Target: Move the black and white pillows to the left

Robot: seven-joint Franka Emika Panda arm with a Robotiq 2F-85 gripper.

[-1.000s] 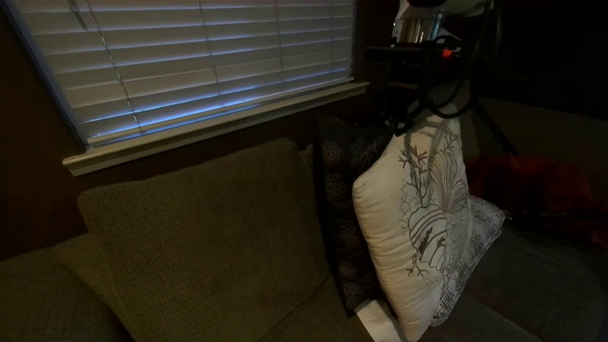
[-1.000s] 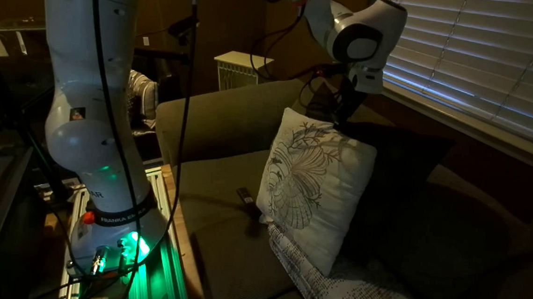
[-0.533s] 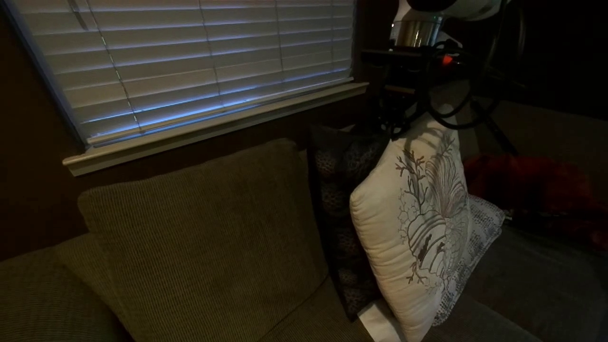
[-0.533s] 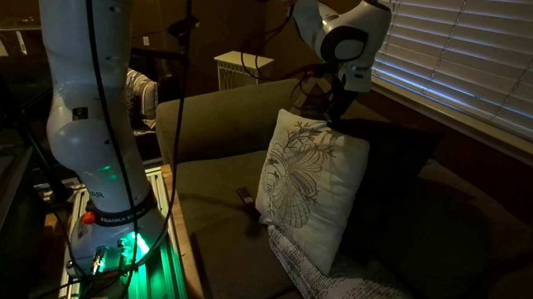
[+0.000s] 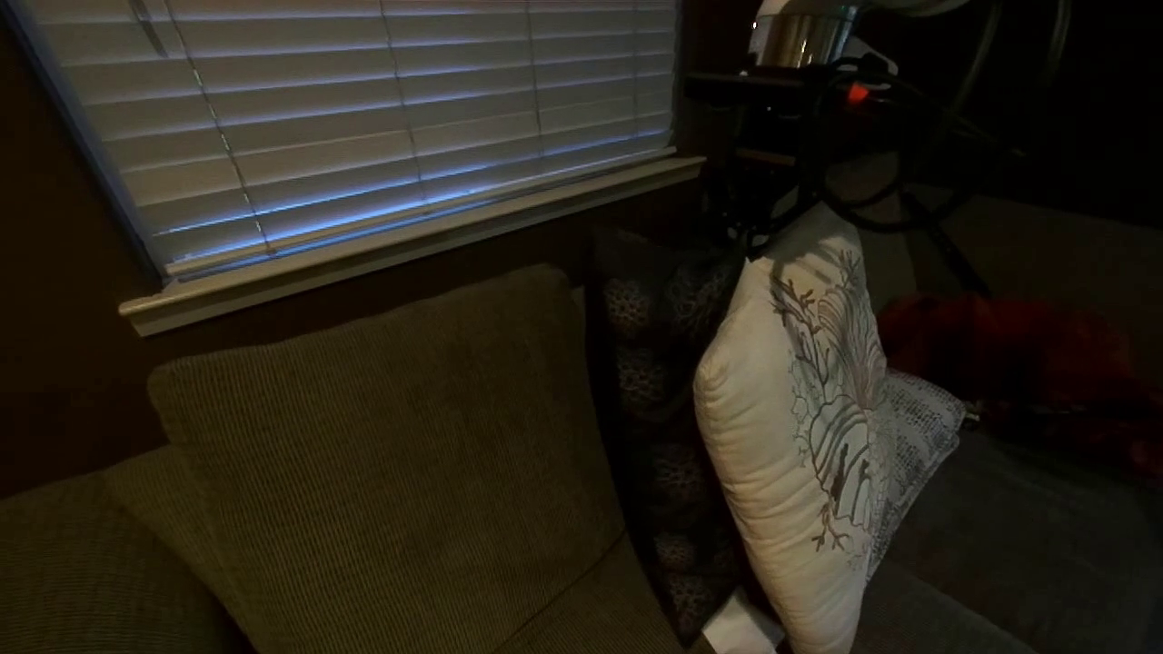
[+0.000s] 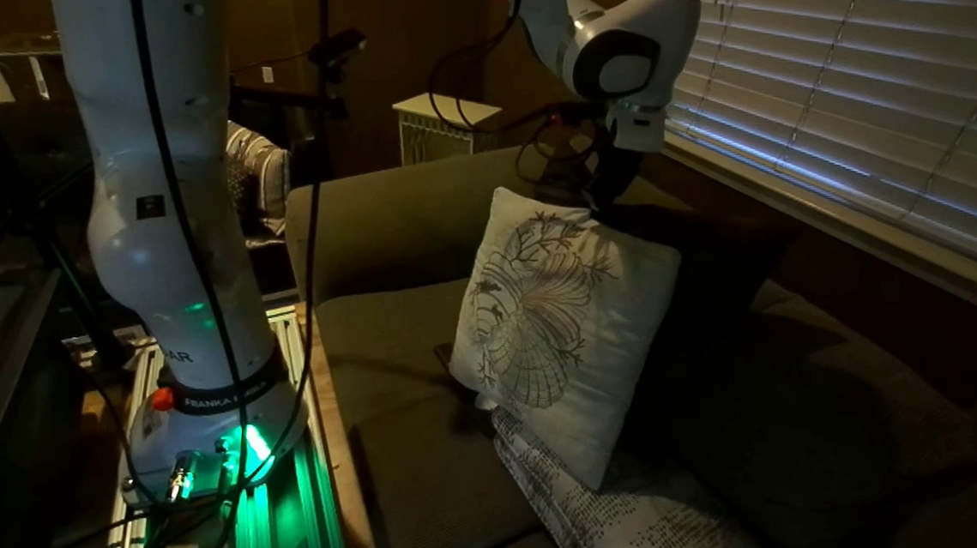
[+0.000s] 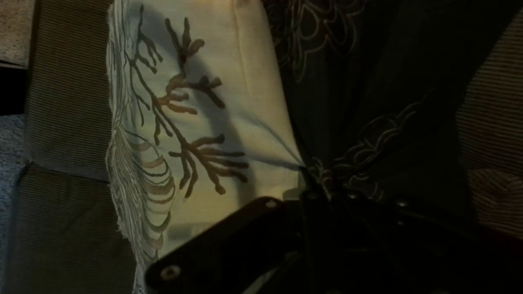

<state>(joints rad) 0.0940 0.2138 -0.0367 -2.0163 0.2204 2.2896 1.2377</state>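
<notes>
The white pillow [image 5: 800, 445] with stitched coral and shell shows in both exterior views [image 6: 562, 322] and fills the left of the wrist view [image 7: 212, 118]. It leans upright on the sofa. The black pillow [image 5: 654, 381] with pale flower outlines stands right behind it. It is a dark shape in an exterior view [image 6: 709, 315] and lies right in the wrist view [image 7: 392, 98]. My gripper [image 7: 320, 179] is shut on the black pillow's top, whose cloth gathers between the fingertips. The gripper [image 5: 750, 247] touches or nearly touches the white pillow's top edge [image 6: 595, 206].
A speckled grey-white cloth or cushion [image 6: 626, 524] lies under the pillows. A green-brown back cushion [image 5: 391, 454] stands beside them. The sofa arm [image 6: 424, 218] is behind. A window sill [image 5: 427, 232] runs along the wall. A red cloth [image 5: 1008, 354] lies on the sofa.
The gripper and both pillows have shifted left in the view that includes the robot base, rising slightly lately. The white pillow has turned, covering most of the dark remote on the seat.
</notes>
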